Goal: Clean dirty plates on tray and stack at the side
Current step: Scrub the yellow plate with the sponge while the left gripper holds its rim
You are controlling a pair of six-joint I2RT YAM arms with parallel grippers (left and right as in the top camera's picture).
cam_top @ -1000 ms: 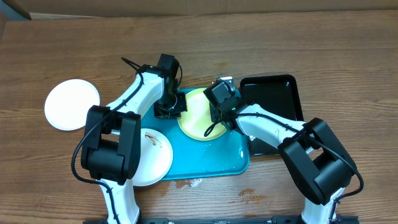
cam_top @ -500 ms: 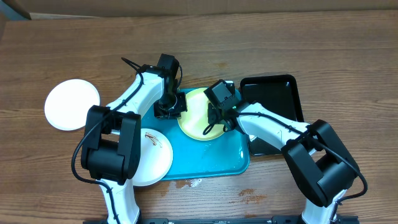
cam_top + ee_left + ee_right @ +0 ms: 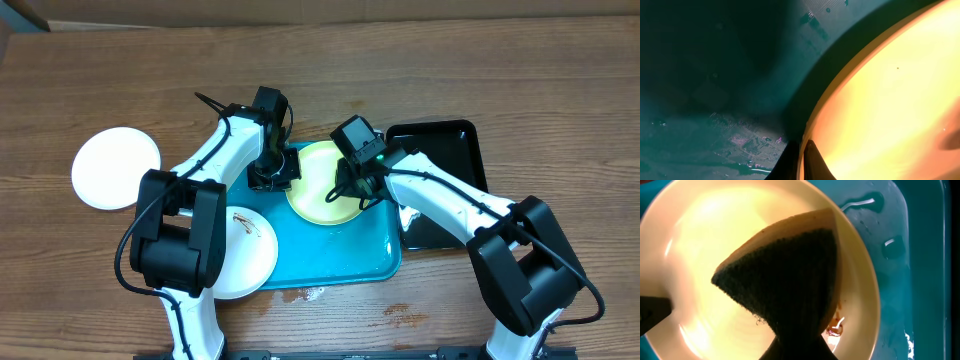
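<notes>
Overhead: yellow plate [image 3: 310, 192] lies at the far edge of the tray [image 3: 330, 255]. The left gripper [image 3: 274, 180] pinches its left rim; the right gripper [image 3: 352, 190] grips a sponge [image 3: 785, 275] pressed onto it. A smeared white plate [image 3: 240, 255] overhangs the tray's left; a clean white plate [image 3: 115, 167] sits on the table [image 3: 500, 60].

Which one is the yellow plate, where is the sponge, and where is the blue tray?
yellow plate [image 3: 310, 195]: overhead view, bare left part of its face.
sponge [image 3: 790, 275]: right wrist view, middle of its dark scouring face.
blue tray [image 3: 330, 255]: overhead view, bare floor near the front rim.
</notes>
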